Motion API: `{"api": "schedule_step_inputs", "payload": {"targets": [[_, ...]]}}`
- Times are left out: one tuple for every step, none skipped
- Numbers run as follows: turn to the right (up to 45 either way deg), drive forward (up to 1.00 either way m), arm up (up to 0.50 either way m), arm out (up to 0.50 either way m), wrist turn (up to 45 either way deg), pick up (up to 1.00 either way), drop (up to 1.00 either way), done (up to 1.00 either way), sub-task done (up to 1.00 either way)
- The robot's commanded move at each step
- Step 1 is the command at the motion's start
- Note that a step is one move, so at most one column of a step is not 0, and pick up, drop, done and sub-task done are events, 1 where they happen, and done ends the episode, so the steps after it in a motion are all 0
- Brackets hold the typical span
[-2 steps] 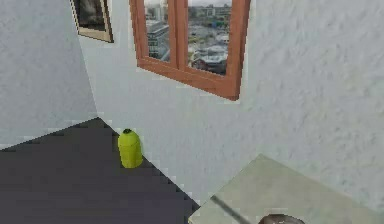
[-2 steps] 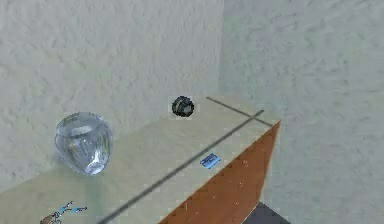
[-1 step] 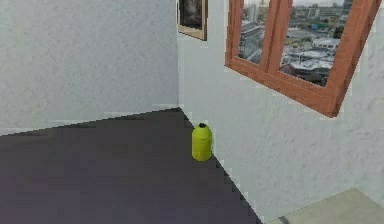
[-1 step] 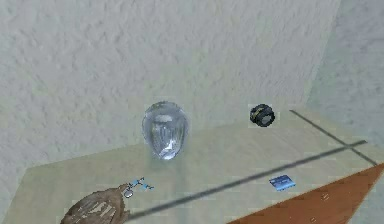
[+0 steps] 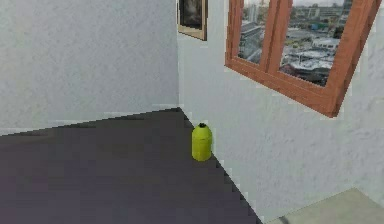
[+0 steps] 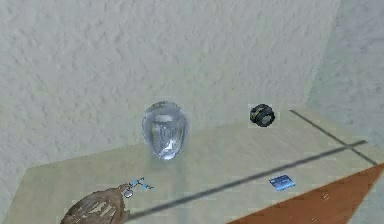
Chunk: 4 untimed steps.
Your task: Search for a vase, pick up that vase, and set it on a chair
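Note:
A clear glass vase (image 6: 165,130), rounded and upright, stands on a pale tabletop (image 6: 230,160) close to the wall in the arm side view. In the forward view a yellow-green bottle-shaped container (image 5: 202,142) stands on the dark floor against the white wall, below the window.
On the tabletop lie a small dark round object (image 6: 263,115) near the wall, a brown woven item with keys (image 6: 100,205) at the front left, and a small blue card (image 6: 283,182). A wood-framed window (image 5: 300,45) and a framed picture (image 5: 192,18) hang on the wall. The dark floor (image 5: 100,170) is open.

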Motion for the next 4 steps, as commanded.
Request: {"api": "schedule_step_inputs", "payload": {"targets": [[0.0, 0.0, 0.38, 0.0, 0.0, 0.0, 0.0, 0.0, 0.0], [0.0, 0.0, 0.0, 0.3, 0.0, 0.0, 0.0, 0.0, 0.0], [0.0, 0.0, 0.0, 0.0, 45.0, 0.0, 0.0, 0.0, 0.0], [0.0, 0.0, 0.0, 0.0, 45.0, 0.0, 0.0, 0.0, 0.0]]}}
